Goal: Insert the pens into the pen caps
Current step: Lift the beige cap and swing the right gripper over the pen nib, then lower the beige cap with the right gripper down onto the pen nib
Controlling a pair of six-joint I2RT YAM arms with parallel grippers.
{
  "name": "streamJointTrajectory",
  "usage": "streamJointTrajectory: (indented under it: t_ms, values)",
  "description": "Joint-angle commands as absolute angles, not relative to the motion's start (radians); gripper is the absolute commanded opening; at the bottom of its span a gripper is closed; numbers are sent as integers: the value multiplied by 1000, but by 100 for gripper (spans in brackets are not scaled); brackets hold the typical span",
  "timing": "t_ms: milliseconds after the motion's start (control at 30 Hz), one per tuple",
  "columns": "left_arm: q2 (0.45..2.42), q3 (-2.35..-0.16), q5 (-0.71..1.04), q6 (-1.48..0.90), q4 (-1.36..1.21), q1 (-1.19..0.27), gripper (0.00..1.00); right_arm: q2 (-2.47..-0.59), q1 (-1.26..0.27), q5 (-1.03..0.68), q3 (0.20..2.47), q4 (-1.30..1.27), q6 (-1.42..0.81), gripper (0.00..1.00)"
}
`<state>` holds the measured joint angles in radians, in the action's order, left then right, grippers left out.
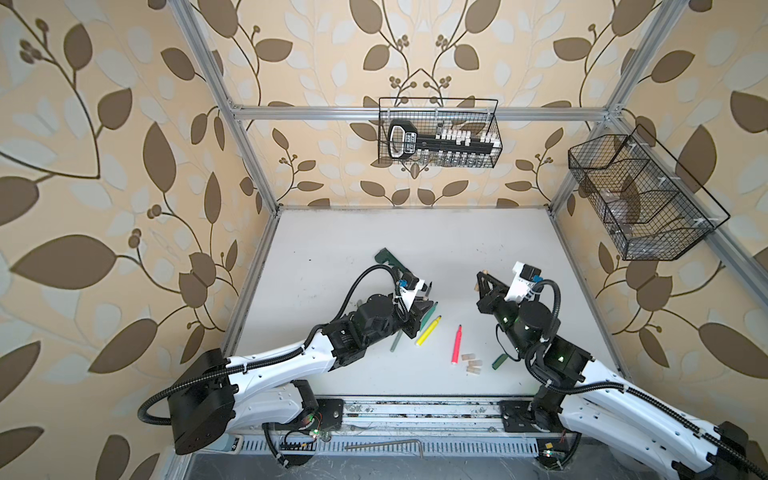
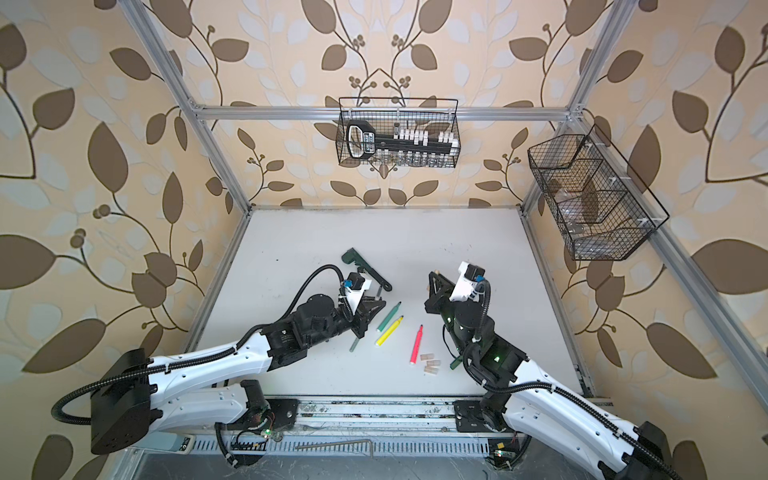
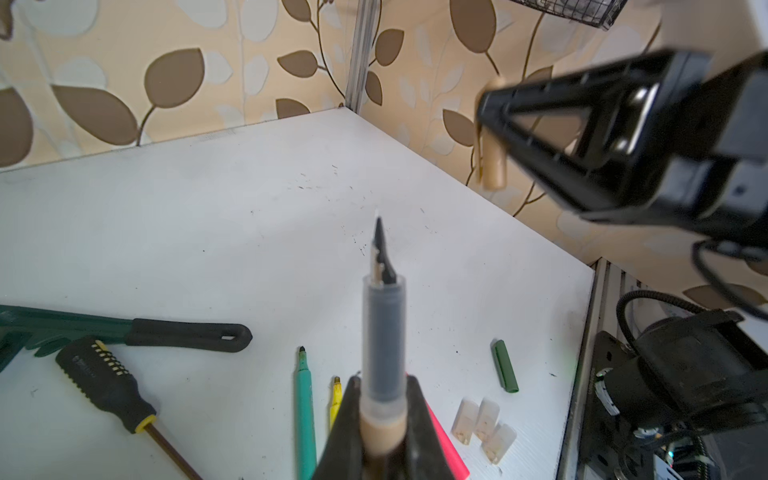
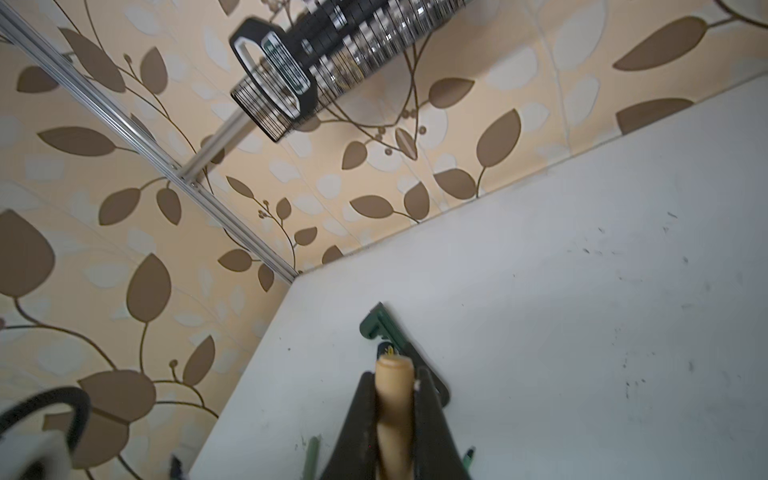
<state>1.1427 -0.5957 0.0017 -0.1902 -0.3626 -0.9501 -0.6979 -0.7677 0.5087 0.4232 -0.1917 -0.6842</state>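
My left gripper (image 3: 382, 380) is shut on a gold-brown pen (image 3: 383, 332), whose black nib points away from the wrist and hangs above the table. My right gripper (image 4: 395, 376) is shut on a gold-brown pen cap (image 4: 394, 399). That cap (image 3: 493, 166) stands apart from the nib, off to one side in the left wrist view. In both top views the two grippers (image 1: 428, 296) (image 1: 481, 279) face each other over mid-table. Between them lie teal (image 2: 388, 316), yellow (image 2: 389, 331), pink (image 2: 416, 344) and grey-green (image 2: 354, 345) pens, three beige caps (image 2: 430, 362) and a dark green cap (image 2: 456, 363).
A dark green wrench (image 1: 386, 259) lies behind my left gripper, and a black-handled screwdriver (image 3: 104, 382) lies beside it. Wire baskets (image 1: 438, 133) (image 1: 640, 199) hang on the back and right walls. A metal hex key (image 1: 382, 445) rests on the front rail.
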Motion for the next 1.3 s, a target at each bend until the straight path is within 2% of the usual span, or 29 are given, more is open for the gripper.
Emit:
streamJointTrajectory:
  t_ms: [0,300,467,1267]
  values:
    - [1149,-644,61,-187,-399,-962,0,-684,-763,393,456,-327,-669,0]
    - [1168,-640,94,-204,-423,-978,0,-681,-778,299,436,-379,-649,0]
    - [1169,-642,102,-202,-426,-980,0,-740,-778,222,443,-461,-648,0]
    - [1190,-642,98,-199,-436,-986,0,-935,-778,130,463,-628,-753,0]
